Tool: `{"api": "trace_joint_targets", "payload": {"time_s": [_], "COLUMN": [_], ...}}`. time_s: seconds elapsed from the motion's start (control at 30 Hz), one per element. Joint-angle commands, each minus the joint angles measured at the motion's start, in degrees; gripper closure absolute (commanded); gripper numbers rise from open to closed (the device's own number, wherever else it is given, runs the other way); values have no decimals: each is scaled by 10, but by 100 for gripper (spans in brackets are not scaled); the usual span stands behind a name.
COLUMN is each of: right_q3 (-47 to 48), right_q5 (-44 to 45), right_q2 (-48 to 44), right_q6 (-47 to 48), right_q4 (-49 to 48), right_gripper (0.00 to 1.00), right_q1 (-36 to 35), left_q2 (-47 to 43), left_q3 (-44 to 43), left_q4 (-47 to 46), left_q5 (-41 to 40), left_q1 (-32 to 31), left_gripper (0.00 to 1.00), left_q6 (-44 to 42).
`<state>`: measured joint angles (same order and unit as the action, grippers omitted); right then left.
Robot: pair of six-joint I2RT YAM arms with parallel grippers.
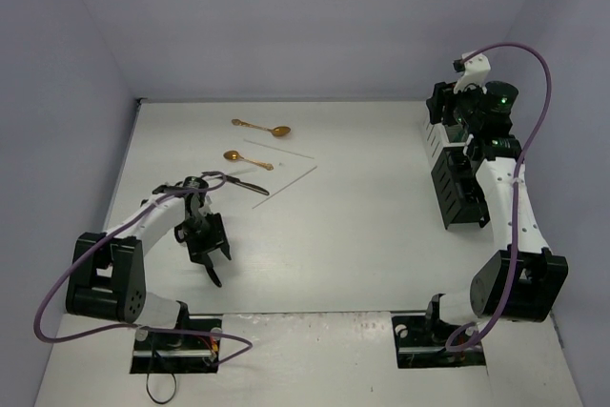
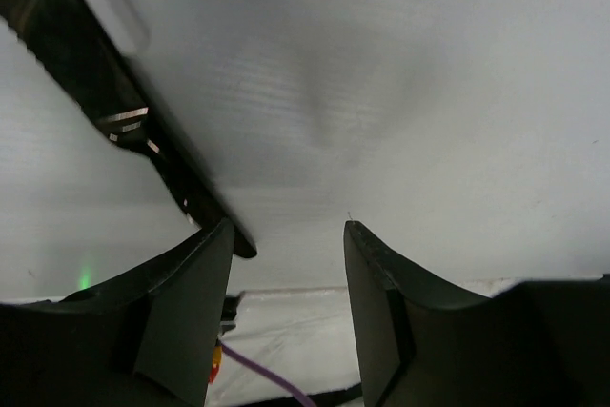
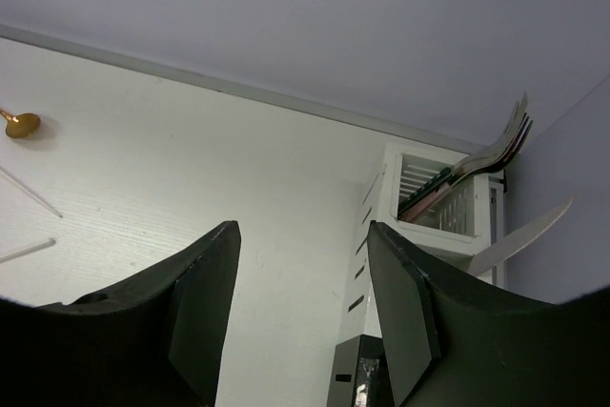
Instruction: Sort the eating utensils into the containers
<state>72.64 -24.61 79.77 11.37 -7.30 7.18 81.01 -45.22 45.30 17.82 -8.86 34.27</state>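
I see a white table [image 1: 362, 254]. Back left: far gold spoon [image 1: 262, 127], near gold spoon [image 1: 246, 159], two pale chopsticks [image 1: 286, 187] just right of them, and a black-handled knife [image 1: 250, 184] near the nearer spoon. Right edge: white holder [image 1: 434, 140] with black holder [image 1: 456, 199] just beside it, both upright.

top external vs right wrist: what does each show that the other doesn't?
Only top external: the left gripper, the black-handled knife and the near gold spoon.
Only right wrist: the fork tines leaning out of the white holder, whose contents can't be seen from above.
Both: the white holder, the black holder, the far gold spoon and the chopsticks.
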Motion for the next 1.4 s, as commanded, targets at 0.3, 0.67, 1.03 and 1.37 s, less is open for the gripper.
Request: {"api": "trace_joint_targets", "payload": {"time_s": [0.3, 0.67, 1.03, 1.37], "right_q3": [45, 52, 58, 61], "right_q5": [7, 2, -5, -1], "right_q2": [29, 32, 28, 23], "right_q6": [2, 2, 9, 19], "right_q4": [-30, -28, -27, -22], "right_gripper": [47, 46, 46, 46], "right_q1": [5, 5, 5, 8], "left_q2": [-59, 23, 51, 47], "left_q3": [-41, -81, -60, -24], "left_q4": [193, 112, 28, -11], "left_q5": [-74, -95, -102, -118], "left_q1": [20, 25, 26, 26], "left_gripper": [45, 45, 46, 52], "left_q6": [16, 30, 44, 52]}}
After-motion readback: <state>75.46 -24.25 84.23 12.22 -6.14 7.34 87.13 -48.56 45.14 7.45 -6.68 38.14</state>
